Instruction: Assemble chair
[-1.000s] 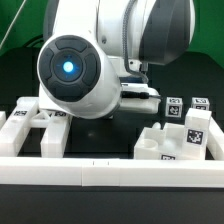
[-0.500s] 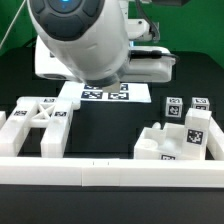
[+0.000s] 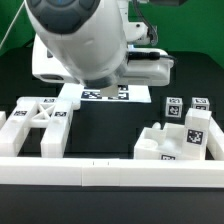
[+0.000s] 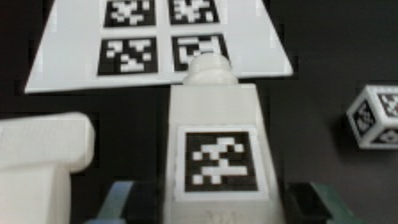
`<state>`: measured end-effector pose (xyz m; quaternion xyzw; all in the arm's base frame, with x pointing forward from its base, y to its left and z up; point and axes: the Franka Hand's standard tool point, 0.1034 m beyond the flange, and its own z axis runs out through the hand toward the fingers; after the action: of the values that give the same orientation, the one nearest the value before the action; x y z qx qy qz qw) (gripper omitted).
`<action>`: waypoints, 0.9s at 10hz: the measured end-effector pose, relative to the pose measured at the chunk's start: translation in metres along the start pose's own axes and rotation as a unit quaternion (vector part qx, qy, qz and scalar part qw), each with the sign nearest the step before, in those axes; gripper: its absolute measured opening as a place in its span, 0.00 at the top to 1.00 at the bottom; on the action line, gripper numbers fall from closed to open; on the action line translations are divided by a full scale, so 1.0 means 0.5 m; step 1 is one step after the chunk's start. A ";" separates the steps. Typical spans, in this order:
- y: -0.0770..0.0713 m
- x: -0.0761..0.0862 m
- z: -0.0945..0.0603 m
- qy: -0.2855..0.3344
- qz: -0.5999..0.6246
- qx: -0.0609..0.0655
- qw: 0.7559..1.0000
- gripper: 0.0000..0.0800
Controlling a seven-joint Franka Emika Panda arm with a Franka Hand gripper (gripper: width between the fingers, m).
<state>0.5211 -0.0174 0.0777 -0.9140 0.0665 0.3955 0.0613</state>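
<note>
At the exterior view's left, lying just behind the white border rail (image 3: 110,176): a blocky chair frame (image 3: 38,122) with tags facing up. Moving toward the middle, lying flat on the black table (image 3: 100,140): the marker board (image 3: 105,96), half hidden under the Panda arm (image 3: 80,40). Filling the upper part of that view with the arm, and so hiding the claw from that side. Toward the right, standing close together: a stepped cluster of chair blocks (image 3: 170,140), with 2 small cubes (image 3: 176,108) just behind.

Through the wrist view, showing first a rounded white part (image 4: 45,150), then the chair leg (image 4: 217,130), then 1 lone tagged cube (image 4: 377,115). Clamping narrowly on the chair leg with the gripper (image 4: 221,196), flanking its tagged end with the fingers (image 4: 121,196) and pointing its far tip over the marker board's edge. Not possible to tell whether touching the board there or hanging above it.

Judging the hazards:
- Gripping so near 1 end and leaving a long overhang, so risking a swivel or slip in the grip on any quick turn.
- Risking the tip dragging across the marker board if carried too low.
- Risking a knock against the rounded white part just beside the leg.
- Working with the exterior view blocked, so making any misalignment hard to catch.
</note>
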 end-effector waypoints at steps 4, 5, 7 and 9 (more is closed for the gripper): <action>-0.017 0.024 -0.063 0.155 -0.009 0.005 0.988 0.64; -0.015 0.019 -0.060 0.170 -0.008 0.006 0.985 0.64; -0.016 0.038 -0.077 0.257 -0.007 0.002 0.966 0.64; -0.049 0.048 -0.115 0.325 -0.008 0.001 0.946 0.64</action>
<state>0.5826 -0.0047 0.1005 -0.9934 0.0754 0.0764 0.0401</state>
